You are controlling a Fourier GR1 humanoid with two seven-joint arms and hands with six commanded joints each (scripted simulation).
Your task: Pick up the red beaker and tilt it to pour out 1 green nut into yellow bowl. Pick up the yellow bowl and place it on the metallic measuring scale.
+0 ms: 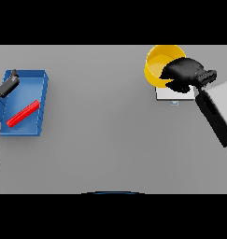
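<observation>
The yellow bowl (160,63) is at the far right of the table, over the back edge of the metallic measuring scale (173,95), a pale square plate. My right hand (182,74) grips the bowl's near rim with curled fingers and hides part of it and of the scale. I cannot tell whether the bowl rests on the scale or hangs just above it. A red beaker (23,114) lies on its side in a blue tray (44,88) at the far left. My left hand (9,84) hovers over the tray's back left corner, fingers straight, holding nothing.
The blue tray takes up the left edge of the grey table. No green nut shows in any part of the view.
</observation>
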